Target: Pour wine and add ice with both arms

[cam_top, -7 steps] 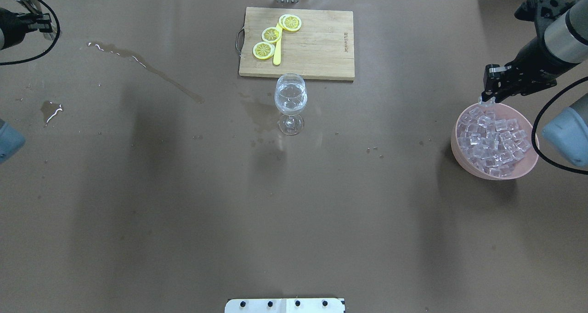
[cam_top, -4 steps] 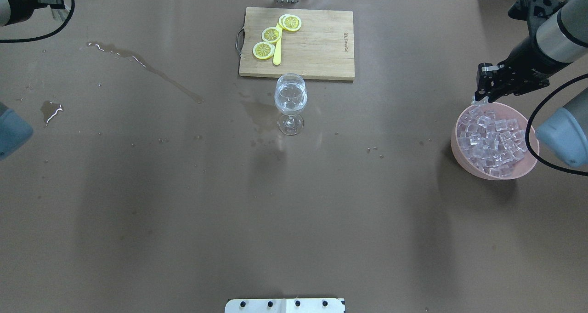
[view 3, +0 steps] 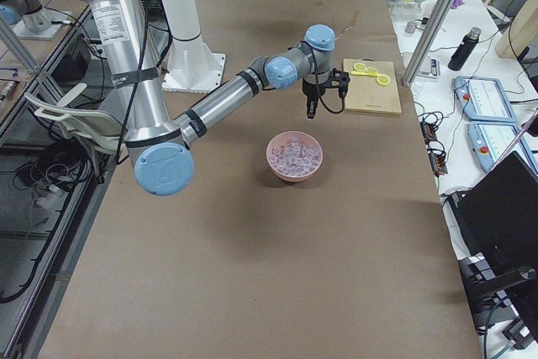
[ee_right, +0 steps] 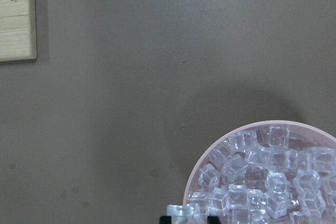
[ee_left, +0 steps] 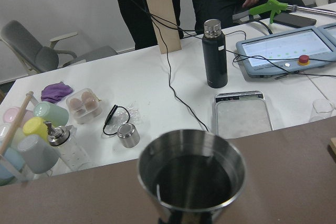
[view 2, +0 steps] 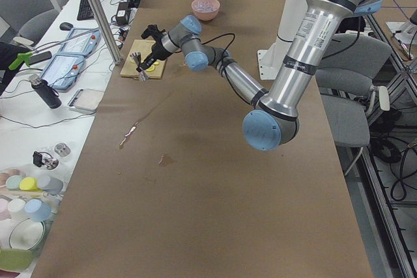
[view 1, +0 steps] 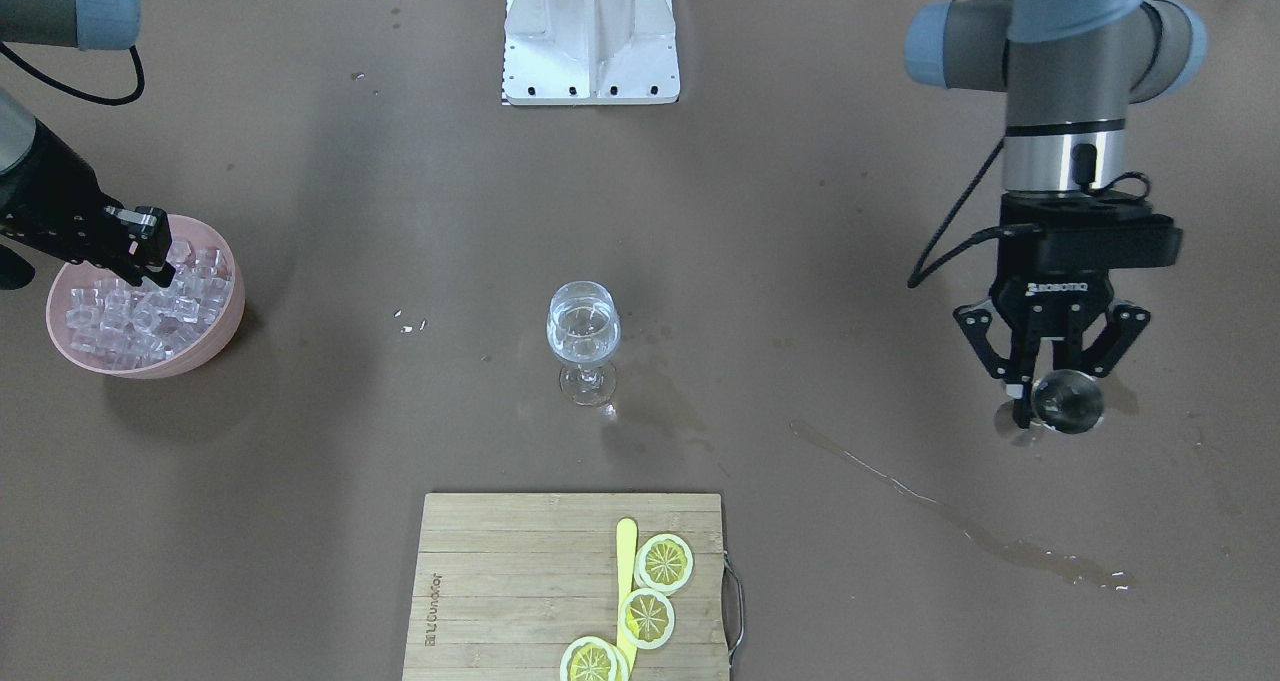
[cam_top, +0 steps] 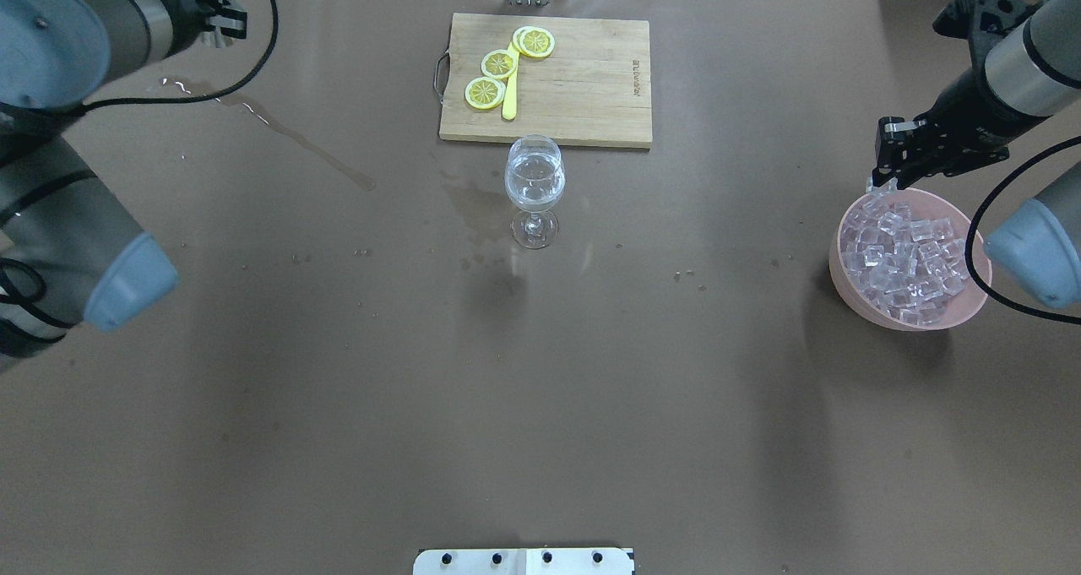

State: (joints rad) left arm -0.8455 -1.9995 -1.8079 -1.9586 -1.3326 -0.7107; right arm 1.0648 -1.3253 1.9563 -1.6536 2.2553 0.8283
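Broadly, the brown table [cam_top: 540, 406] carries everything along its far half, and a wide stretch of bare surface lies between the middle and either end. The left arm [view 1: 1060, 81] is moving with its wrist tilted near the table's far left corner, close to the far edge. The right arm [cam_top: 1013, 77] reaches in low from the right end, forearm slanting down towards the bowl. A wooden cutting board [cam_top: 583, 85] sits against the far edge at centre. The pink bowl [cam_top: 870, 315] rests near the right end, heaped with ice [cam_top: 905, 254]. The wine glass [cam_top: 533, 187] stands upright just beside the board's near edge, well apart from the bowl, with the wine [view 1: 581, 333] low in it. A thin wet streak [cam_top: 287, 136] runs across the table between the left gripper and the glass. The left gripper [view 1: 1052, 401] is clamped on a steel cup [ee_left: 191, 182]. The right gripper [cam_top: 885, 183] hovers over the bowl's far rim, its fingers pinched on a single ice cube [ee_right: 184, 212].
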